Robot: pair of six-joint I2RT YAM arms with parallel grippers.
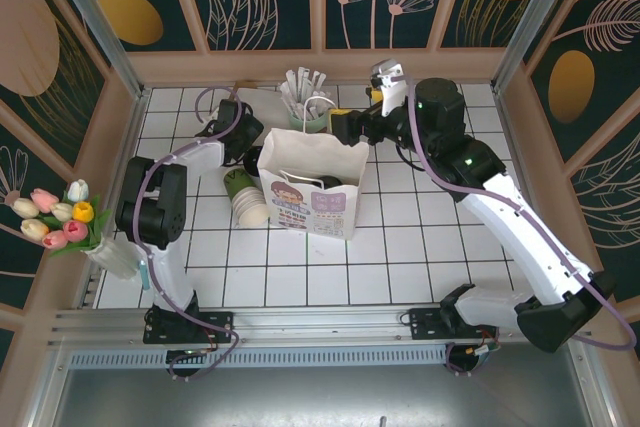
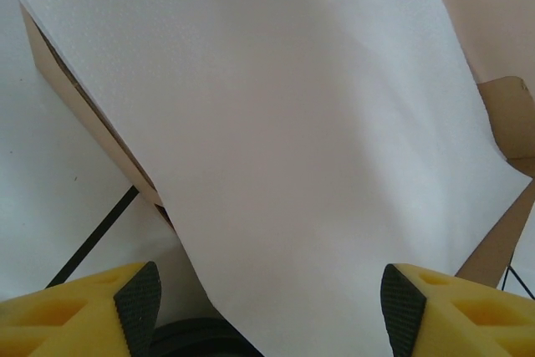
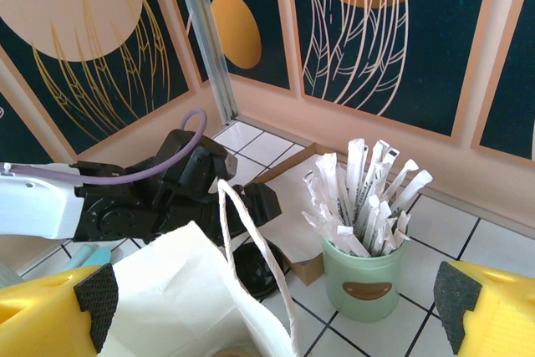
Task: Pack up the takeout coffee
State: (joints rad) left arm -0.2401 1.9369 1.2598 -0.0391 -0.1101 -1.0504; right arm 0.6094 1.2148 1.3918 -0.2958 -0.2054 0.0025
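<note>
Left fingers [image 2: 138, 307] open, empty; right fingers [image 3: 94, 297] spread wide, empty. Best to straddle the takeout coffee [image 1: 238, 183], just below the left fingers, squarely, without snagging the paper bag [image 1: 312, 199].

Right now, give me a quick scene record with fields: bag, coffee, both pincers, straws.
bag: white paper, upright, mouth open, mid-table
coffee: black lid showing, outside bag by its left wall, cup body hidden
left pincer: open, facing white sheet on cardboard box
right pincer: open, above bag rim
straw holder: upright, behind bag
</note>
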